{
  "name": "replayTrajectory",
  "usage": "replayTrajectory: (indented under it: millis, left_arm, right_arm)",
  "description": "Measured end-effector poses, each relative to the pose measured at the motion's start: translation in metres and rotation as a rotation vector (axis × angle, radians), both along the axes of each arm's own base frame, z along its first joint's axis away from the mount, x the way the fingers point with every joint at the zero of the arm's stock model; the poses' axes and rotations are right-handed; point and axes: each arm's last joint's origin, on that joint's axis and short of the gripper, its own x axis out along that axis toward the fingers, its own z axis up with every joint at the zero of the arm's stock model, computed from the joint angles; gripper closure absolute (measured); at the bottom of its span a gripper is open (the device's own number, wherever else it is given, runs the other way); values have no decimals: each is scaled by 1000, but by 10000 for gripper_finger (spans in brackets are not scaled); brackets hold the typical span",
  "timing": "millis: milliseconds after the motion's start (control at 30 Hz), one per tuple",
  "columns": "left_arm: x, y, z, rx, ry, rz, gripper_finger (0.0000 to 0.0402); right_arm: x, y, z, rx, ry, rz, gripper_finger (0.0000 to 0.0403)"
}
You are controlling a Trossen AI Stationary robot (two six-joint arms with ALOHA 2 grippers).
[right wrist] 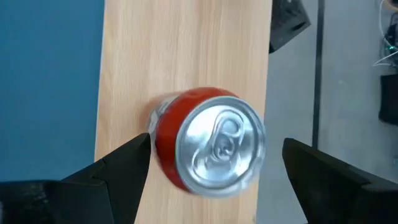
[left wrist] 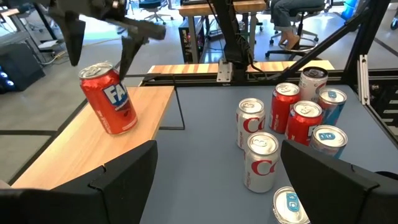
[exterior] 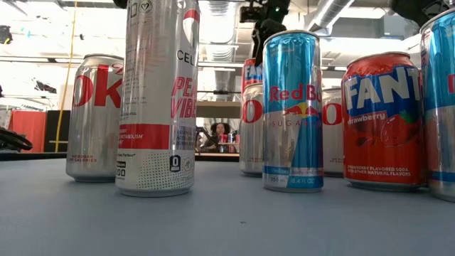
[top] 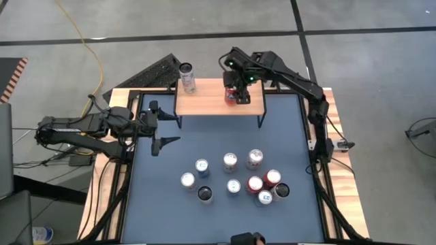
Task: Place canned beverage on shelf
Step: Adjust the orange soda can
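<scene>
A red canned beverage [left wrist: 111,99] stands upright on its base on the light-wood shelf [top: 211,102], toward the shelf's right part; the right wrist view looks down on its top [right wrist: 211,143]. My right gripper [top: 237,87] hangs open just above it. One finger stands on either side of the can's top, and neither touches it. A tall silver can [top: 187,76] stands at the shelf's far left corner. My left gripper [top: 163,126] waits open over the table's left side, with nothing between its fingers [left wrist: 124,174].
Several more cans [top: 235,180] stand in a cluster on the blue mat toward the near middle, filling the low view [exterior: 291,107]. Bare mat lies between the shelf's black legs [top: 259,121] and the cluster. A wooden rim [top: 340,184] frames the table.
</scene>
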Motion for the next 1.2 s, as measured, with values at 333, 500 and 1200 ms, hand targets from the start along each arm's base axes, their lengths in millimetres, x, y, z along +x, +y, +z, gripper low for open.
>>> replayTrajectory:
  millis: [333,500,1200]
  left_arm:
    - [0,0,0,0,0,4,69]
    - [-2,0,0,-15,-2,12,69]
    - [-11,1,5,-45,-43,34,69]
  right_arm:
    - [-61,31,66,-23,-206,-92,98]
    - [-97,45,80,64,-311,-263,200]
    - [-78,59,-91,86,-590,-333,402]
